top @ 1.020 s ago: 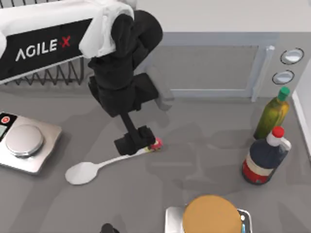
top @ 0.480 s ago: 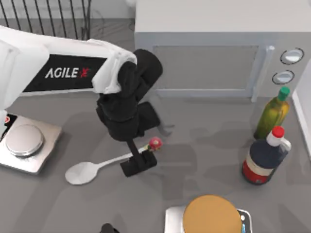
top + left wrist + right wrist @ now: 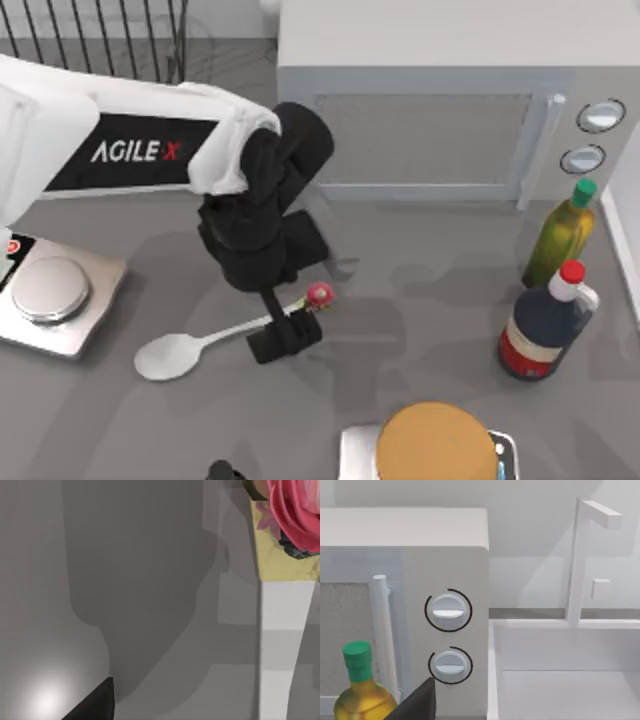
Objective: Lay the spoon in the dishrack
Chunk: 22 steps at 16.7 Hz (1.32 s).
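The white spoon [image 3: 190, 346] lies flat on the grey table, bowl toward the left and its red-pink knob [image 3: 318, 293] toward the right. My left gripper [image 3: 288, 330] hangs low over the handle just short of the knob, open, and the handle runs through it. The left wrist view has the handle [image 3: 282, 645] and the knob [image 3: 295, 510] close up, with a wide gap between them and one dark fingertip [image 3: 97, 705]. The black wire dishrack [image 3: 100, 35] stands at the back left, partly behind my left arm. My right gripper [image 3: 415, 705] is parked facing the microwave's dials.
A white microwave [image 3: 430, 110] fills the back. A kitchen scale [image 3: 50, 300] sits at the left edge. An oil bottle [image 3: 562, 232] and a dark sauce bottle [image 3: 545, 325] stand at the right. A round bread [image 3: 435, 445] on a tray lies at the front.
One second ago my left arm covered the dishrack with its gripper farther back on the handle. It has swung forward, and the gripper has turned and come nearer. The last half second shows no movement.
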Tool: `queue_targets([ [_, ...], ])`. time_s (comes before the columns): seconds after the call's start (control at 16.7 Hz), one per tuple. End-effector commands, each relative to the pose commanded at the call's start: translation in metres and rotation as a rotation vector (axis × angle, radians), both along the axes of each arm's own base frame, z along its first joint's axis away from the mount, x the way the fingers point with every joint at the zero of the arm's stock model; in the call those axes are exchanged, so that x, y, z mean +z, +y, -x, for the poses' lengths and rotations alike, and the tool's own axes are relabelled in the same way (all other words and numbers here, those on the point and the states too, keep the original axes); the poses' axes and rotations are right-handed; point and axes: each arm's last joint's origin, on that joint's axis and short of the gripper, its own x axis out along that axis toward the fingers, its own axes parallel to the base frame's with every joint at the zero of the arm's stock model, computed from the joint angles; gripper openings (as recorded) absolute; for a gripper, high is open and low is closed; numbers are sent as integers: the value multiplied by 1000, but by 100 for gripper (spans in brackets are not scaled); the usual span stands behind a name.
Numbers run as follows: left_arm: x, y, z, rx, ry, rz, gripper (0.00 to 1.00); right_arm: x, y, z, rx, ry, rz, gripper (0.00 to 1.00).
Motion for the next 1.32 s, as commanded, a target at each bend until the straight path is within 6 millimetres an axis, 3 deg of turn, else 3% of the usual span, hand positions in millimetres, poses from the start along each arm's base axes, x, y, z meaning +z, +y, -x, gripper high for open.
queue_targets([
  [0.6, 0, 0, 0, 0, 0, 0, 2, 0, 0, 0, 0, 0, 0, 100],
  [1.08, 0, 0, 0, 0, 0, 0, 0, 0, 0, 0, 0, 0, 0, 100],
  [1.14, 22, 0, 1, 5, -14, 31, 0, 0, 0, 0, 0, 0, 0, 100],
  [1.32, 30, -3, -2, -1, -12, 30, 0, 0, 0, 0, 0, 0, 0, 100],
])
